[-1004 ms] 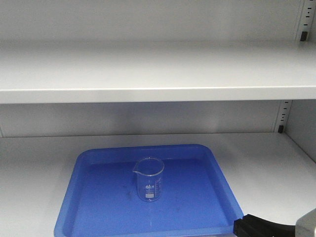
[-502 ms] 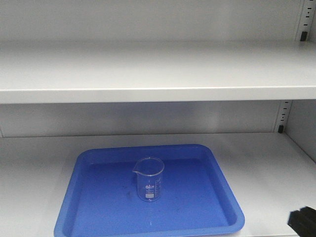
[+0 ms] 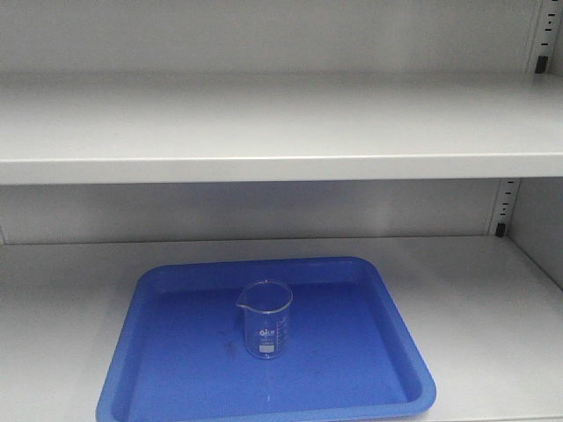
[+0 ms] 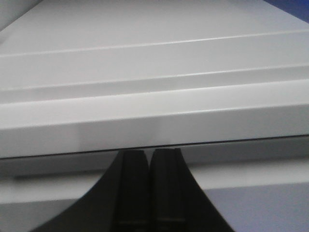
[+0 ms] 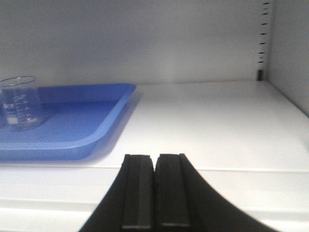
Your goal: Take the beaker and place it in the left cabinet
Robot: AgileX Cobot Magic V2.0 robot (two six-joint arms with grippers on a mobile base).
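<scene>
The clear glass beaker [image 3: 265,318] stands upright in the middle of a blue tray [image 3: 176,369] on the lower shelf of the light grey cabinet [image 3: 264,132]. It also shows at the far left of the right wrist view [image 5: 20,102]. My right gripper [image 5: 154,159] is shut and empty, just outside the shelf's front edge, to the right of the tray [image 5: 96,116]. My left gripper [image 4: 149,154] is shut and empty, below a grey shelf edge [image 4: 154,123]. Neither gripper shows in the front view.
The cabinet's right wall carries a slotted upright [image 3: 504,207] with black clips [image 3: 500,229]. The upper shelf [image 3: 281,167] overhangs the tray. Bare shelf surface [image 5: 217,121] lies to the right of the tray.
My right gripper was in the front view's lower right corner one second ago; it has drawn back out of that view. The beaker and tray have not moved.
</scene>
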